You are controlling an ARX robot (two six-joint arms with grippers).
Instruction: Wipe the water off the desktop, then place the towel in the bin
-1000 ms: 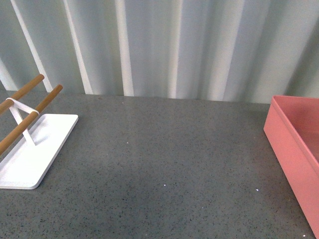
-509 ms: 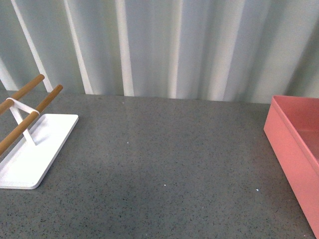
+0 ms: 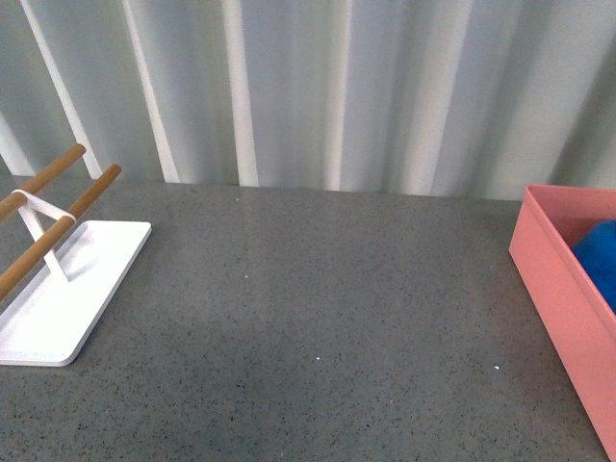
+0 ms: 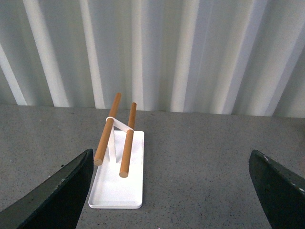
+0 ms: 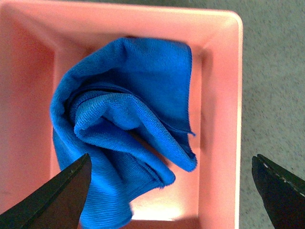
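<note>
The blue towel (image 5: 119,119) lies crumpled inside the salmon-pink bin (image 5: 220,95), filling most of its floor. In the front view a corner of the towel (image 3: 599,255) shows over the bin's wall (image 3: 563,313) at the right edge. My right gripper (image 5: 171,195) hangs open above the bin and towel, with nothing between its dark fingers (image 5: 55,202). My left gripper (image 4: 171,195) stands open over the speckled grey desktop (image 4: 200,167), holding nothing. Neither arm shows in the front view.
A flat white tray (image 3: 67,294) with two wooden rails (image 3: 43,207) stands on the desktop (image 3: 318,308) at the left. The left wrist view shows this tray (image 4: 116,188) too. Pale corrugated wall panels (image 3: 318,87) close off the back.
The blue towel has appeared inside the pink bin at the right edge of the front view; before, the bin showed only pink. Nothing else on the desktop has shifted.
</note>
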